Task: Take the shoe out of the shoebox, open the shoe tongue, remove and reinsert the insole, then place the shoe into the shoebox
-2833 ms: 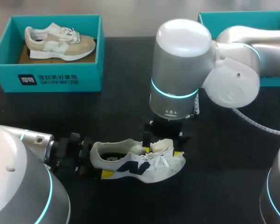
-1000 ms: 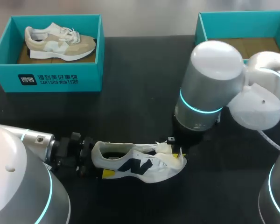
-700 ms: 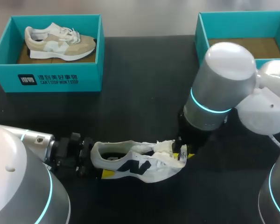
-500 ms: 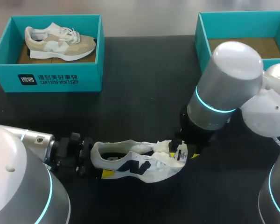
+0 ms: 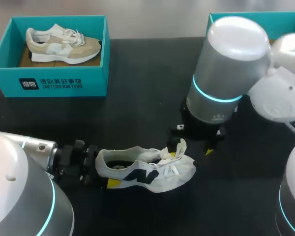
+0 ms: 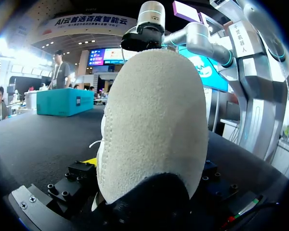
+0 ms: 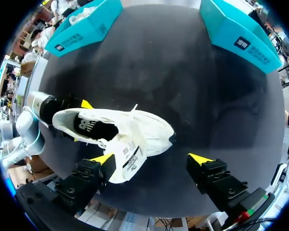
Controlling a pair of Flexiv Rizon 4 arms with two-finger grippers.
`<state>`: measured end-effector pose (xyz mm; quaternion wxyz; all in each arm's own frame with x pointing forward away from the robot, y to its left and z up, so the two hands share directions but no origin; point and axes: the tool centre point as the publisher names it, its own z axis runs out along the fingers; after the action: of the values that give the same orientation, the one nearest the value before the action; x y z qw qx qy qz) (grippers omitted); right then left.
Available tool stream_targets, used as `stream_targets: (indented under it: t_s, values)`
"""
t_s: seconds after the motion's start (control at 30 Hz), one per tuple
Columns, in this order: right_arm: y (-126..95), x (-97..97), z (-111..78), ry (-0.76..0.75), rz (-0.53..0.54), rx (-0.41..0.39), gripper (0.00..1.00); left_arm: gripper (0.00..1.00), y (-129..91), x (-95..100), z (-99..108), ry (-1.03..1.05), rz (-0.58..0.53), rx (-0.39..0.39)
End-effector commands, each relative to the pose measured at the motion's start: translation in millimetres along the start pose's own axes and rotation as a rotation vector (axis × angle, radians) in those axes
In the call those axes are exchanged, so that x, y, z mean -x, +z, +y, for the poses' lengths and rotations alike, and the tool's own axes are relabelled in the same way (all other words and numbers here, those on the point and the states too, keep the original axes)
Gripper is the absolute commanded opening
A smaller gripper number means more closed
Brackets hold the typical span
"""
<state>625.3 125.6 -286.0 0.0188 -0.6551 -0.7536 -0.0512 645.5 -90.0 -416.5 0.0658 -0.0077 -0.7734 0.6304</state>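
— Where is the shoe (image 5: 145, 169)?

— Out on the black table (image 5: 137, 113), at about six o'clock from the overhead camera. It lies with its heel toward nine and its toe toward three.

— Who has hold of it?

— The left claw (image 5: 104, 171). Its two fingers press the heel from either side, so it is clamped there (the heel fills that arm's own camera). I'd guess it serves as a vice, so the shoe won't slide while the other arm works at the opening.

— And the right claw (image 7: 151, 159)?

— Spread wide, gripping nothing, hanging over the front half of the shoe. The tongue (image 7: 127, 156) is pulled up and folded out toward the toe, with its label just beside one finger.

— So the mouth is open?

— It looks so. The dark insole (image 7: 91, 127) shows inside and seems to be seated. My reading is that lifting it out is the next job, and the claw would need to shift toward the heel end to reach in.

— The boxes?

— The left box (image 5: 54, 83), at ten o'clock, holds a tan shoe (image 5: 61, 44). The right box (image 5: 214, 19), at one o'clock, is mostly hidden behind the right arm, so I can't tell what is in it.
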Motion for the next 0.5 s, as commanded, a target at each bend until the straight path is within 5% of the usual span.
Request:
stream_targets:
  t_s: [0.03,0.5]
  values:
    - [-32.0,-12.6,6.6,-0.03,-0.179,-0.007,0.96,0.0,-0.8,0.6,2.5,0.0,0.001,-0.001]
    - [-71.0,-56.7,27.1,-0.287,-0.321,-0.015,0.81,0.0,-0.8,0.6,2.5,0.0,0.001,-0.001]
